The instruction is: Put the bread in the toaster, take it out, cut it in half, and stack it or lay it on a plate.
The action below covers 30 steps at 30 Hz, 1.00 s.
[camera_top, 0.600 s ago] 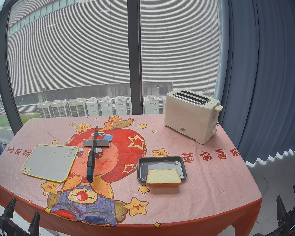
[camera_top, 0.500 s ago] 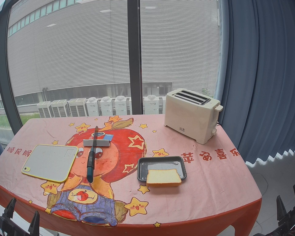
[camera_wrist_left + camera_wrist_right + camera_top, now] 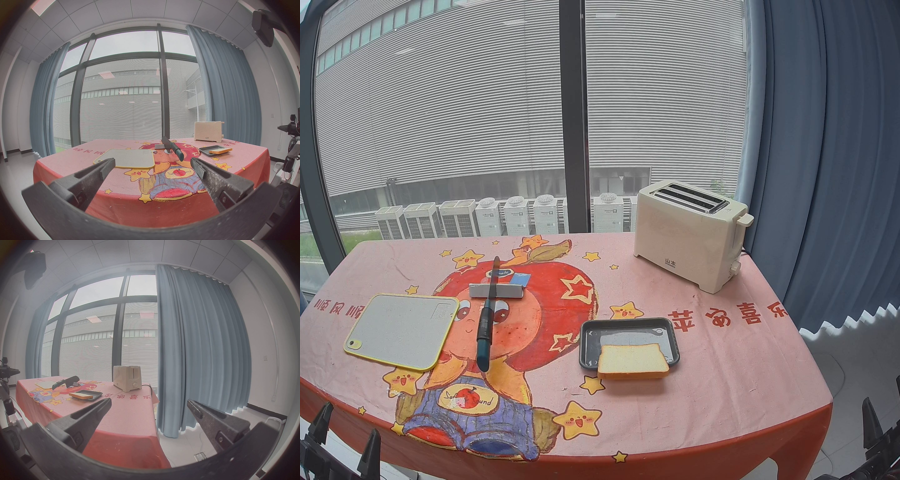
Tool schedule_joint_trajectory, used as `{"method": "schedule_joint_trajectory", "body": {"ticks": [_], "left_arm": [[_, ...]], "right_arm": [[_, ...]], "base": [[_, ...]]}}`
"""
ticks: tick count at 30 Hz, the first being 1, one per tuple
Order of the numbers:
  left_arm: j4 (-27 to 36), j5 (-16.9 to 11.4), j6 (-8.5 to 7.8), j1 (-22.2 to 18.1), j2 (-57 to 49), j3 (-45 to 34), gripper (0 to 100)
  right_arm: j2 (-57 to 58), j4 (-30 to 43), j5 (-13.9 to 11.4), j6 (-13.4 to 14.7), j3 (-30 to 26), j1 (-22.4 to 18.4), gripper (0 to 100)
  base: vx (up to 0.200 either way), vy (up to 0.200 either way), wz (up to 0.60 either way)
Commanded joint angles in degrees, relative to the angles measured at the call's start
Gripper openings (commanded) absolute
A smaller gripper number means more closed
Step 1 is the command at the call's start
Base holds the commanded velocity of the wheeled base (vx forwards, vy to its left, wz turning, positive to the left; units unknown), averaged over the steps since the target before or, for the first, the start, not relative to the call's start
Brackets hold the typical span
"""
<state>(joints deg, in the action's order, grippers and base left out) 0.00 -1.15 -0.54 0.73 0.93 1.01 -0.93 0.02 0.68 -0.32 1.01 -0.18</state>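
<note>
A: So, where's the bread [image 3: 632,361]?
B: Flat on the tray [image 3: 587,340], at its near rim, long axis 9-to-3. Toaster [image 3: 689,234] at its 1 o'clock.
A: Hands?
B: Both spread wide, empty, off the bench [image 3: 737,375]. Right hand [image 3: 149,403] is nearer, with the bread at its 10 o'clock. Left hand [image 3: 152,162] is well apart.

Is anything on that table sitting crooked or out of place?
The bread slice is not fully inside the dark tray: it lies across the tray's near rim, partly over the tablecloth. The knife lies with its blade on a small grey block, which looks deliberate. Nothing looks spilled or broken.
</note>
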Motion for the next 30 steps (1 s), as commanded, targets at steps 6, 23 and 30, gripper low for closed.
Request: {"method": "schedule_joint_trajectory", "body": {"ticks": [6,23,30], "left_arm": [[0.0,0.0,0.01,-0.03,-0.31,-0.92,100],[0.0,-0.08,0.01,-0.03,-0.31,-1.01,100],[0.0,0.0,0.01,-0.03,-0.31,-0.92,100]], "right_arm": [[0.75,-0.02,0.55,-0.03,-1.01,0.01,100],[0.75,-5.74,0.81,-0.03,-1.01,0.01,100],[0.93,-7.23,-0.07,1.11,-1.01,0.01,100]], "base": [[0.0,0.0,0.0],[0.0,0.0,0.0],[0.0,0.0,0.0]]}}
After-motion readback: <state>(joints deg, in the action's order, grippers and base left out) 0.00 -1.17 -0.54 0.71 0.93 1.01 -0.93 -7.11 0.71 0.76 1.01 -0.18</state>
